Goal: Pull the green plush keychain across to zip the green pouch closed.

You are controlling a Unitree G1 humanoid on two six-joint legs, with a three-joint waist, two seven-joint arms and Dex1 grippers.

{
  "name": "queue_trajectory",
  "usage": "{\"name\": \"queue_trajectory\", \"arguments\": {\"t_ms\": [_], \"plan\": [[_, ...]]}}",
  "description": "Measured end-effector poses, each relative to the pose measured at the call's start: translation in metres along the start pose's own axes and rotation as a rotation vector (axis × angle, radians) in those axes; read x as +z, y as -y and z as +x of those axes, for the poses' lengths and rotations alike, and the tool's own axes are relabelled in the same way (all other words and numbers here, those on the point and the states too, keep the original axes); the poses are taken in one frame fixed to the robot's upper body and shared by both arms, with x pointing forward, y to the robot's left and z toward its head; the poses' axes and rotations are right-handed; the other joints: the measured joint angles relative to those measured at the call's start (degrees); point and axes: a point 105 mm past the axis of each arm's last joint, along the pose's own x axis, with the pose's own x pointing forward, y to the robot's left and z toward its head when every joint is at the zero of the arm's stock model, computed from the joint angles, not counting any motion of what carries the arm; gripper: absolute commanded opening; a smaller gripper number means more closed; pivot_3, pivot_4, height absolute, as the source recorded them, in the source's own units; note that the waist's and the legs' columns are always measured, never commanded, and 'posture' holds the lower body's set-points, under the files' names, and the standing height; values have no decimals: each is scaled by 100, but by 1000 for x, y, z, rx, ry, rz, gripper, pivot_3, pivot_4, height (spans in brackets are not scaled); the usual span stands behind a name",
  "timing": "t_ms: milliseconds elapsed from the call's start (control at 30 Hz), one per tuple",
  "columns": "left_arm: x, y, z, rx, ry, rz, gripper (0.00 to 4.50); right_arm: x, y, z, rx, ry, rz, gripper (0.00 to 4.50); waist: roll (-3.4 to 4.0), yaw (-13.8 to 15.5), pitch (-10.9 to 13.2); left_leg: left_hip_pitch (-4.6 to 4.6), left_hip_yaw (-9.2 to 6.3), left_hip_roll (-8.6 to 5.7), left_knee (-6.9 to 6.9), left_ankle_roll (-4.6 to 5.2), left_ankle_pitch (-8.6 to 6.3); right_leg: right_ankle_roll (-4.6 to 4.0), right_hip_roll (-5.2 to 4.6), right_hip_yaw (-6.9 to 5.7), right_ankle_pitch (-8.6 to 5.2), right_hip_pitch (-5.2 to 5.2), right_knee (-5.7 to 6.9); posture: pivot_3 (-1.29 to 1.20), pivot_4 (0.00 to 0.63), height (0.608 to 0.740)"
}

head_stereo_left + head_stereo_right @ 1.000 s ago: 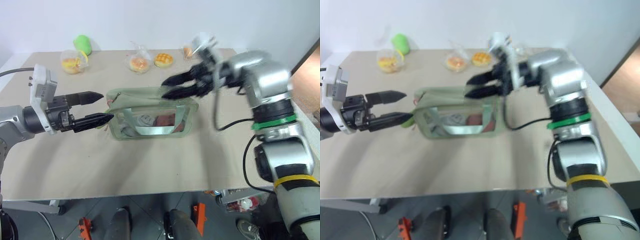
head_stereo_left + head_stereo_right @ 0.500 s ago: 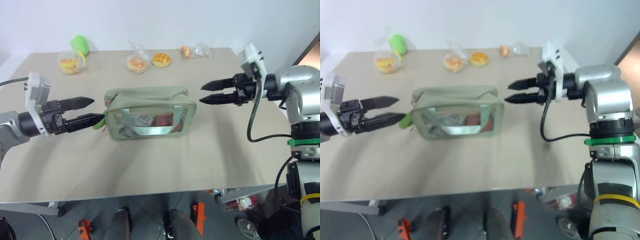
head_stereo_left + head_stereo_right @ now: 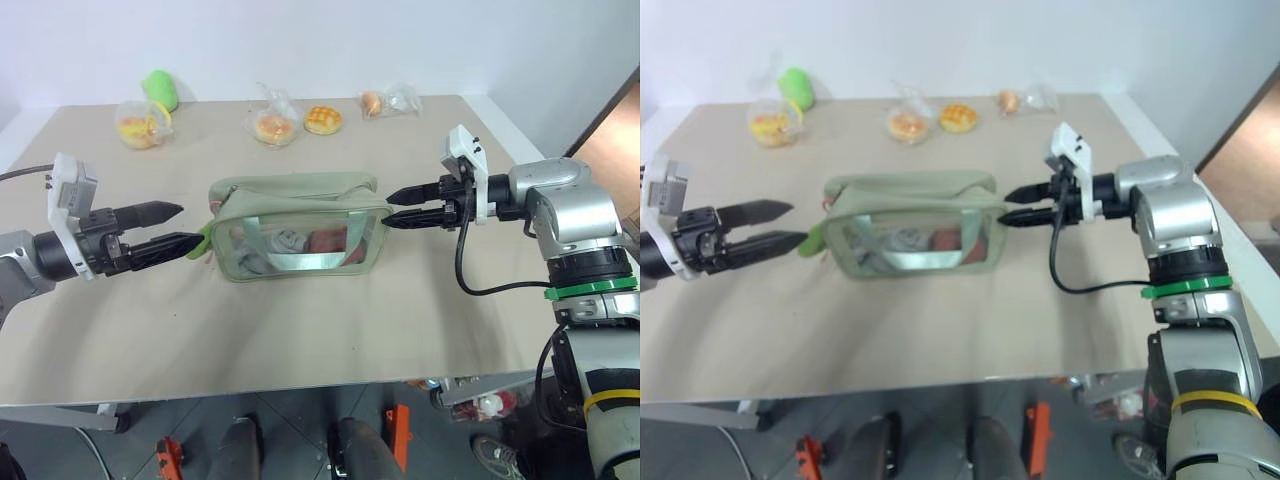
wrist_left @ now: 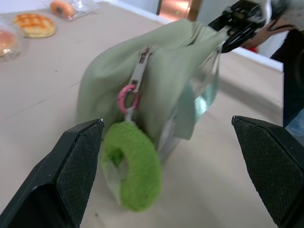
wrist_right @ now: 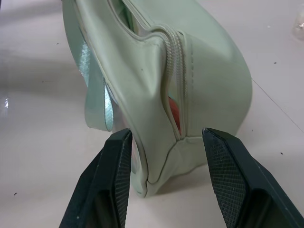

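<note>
On the wide beige table (image 3: 300,330) we have the boxy sage-green fabric pouch (image 3: 300,225) with its clear plastic window lying mid-surface, zipper seemingly still open along the top. We judge the approach step is in hand: nothing is gripped yet. Our right pincer (image 3: 392,207) sits part-open with the pouch's right end between its fingers, ready to brace it. Our left pincer (image 3: 190,227) is spread wide, empty, just beside the small bright-green plush keychain (image 4: 130,164) hanging by a pink ring (image 4: 128,98) at the pouch's left end. Next we must close on the plush and draw it rightward. Bagged buns (image 3: 278,124) and a round green object (image 3: 163,88) lie well apart at the far edge; nothing obstructs.
</note>
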Motion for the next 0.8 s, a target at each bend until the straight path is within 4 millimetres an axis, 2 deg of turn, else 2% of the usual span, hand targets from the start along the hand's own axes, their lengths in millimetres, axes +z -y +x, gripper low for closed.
{"name": "queue_trajectory", "arguments": {"t_ms": [200, 367, 433, 533, 600, 800], "plan": [[33, 29, 17, -127, 75, 90, 4500, 1, -2, 3, 10, -3, 0, 2394, -4, 9, 2, 2, 4, -1, 9, 0, 0, 8, 0, 7, 6, 5, 0, 0, 150, 740], [33, 32, 19, -139, 77, 73, 4500, 1, -3, 5, 16, -9, -1, 2394, -4, -15, 2, 3, 3, 0, 9, 1, 0, 7, 3, 7, 8, 4, 0, 0, 150, 740], [33, 32, 19, -136, 78, 71, 4500, 1, -3, 5, 15, -9, 0, 1868, -4, -15, 2, 3, 4, 0, 9, 0, 0, 7, 3, 7, 8, 4, 0, 0, 150, 740], [33, 32, 19, -134, 79, 70, 4500, 1, -3, 5, 17, -5, 1, 738, -4, -15, 2, 2, 4, 0, 11, 0, 0, 8, 2, 8, 9, 4, 0, 0, 150, 740], [32, 32, 19, -131, 77, 68, 4500, 2, -4, 5, 20, -1, 2, 141, -4, -15, 2, 3, 4, 0, 11, 1, 0, 8, 3, 7, 9, 5, 0, 0, 150, 740], [15, 20, 12, -74, 44, 8, 4500, 3, -4, 7, 25, 8, 2, 60, -4, -22, 2, 3, 5, 0, 11, 1, 0, 8, 3, 8, 9, 4, 0, 0, 150, 740]]}}
